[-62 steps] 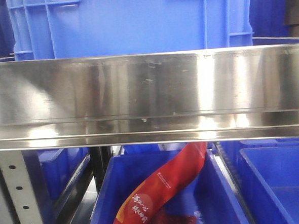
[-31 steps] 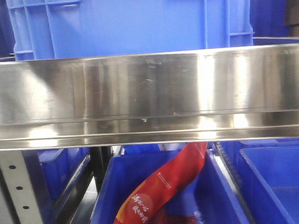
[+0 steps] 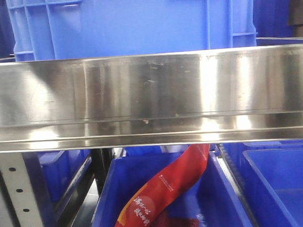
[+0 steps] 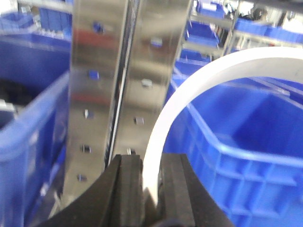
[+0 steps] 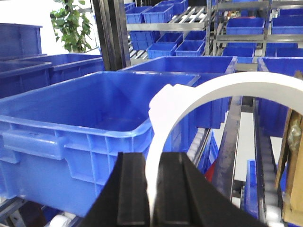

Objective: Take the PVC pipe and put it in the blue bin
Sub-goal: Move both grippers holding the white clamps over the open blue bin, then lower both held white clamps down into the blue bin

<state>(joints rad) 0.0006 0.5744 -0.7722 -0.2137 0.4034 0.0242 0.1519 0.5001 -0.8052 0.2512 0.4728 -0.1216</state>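
In the left wrist view, my left gripper [image 4: 150, 189] is shut on the wall of a white PVC pipe [image 4: 189, 94], seen end-on as a ring. The ring arcs up and right over a blue bin [image 4: 246, 156]. The right wrist view shows my right gripper [image 5: 154, 189] shut on the rim of a white PVC pipe [image 5: 213, 90] ring. It curves up to the right, just past the near right corner of a large blue bin [image 5: 71, 113]. Neither gripper nor any pipe shows in the front view.
A wide steel shelf beam [image 3: 150, 98] crosses the front view with a blue crate [image 3: 130, 22] on it. Below, a red bag [image 3: 161, 195] lies in a lower bin. A perforated steel upright [image 4: 118, 85] stands close ahead of the left gripper. Racks of blue bins [image 5: 189, 47] stand behind.
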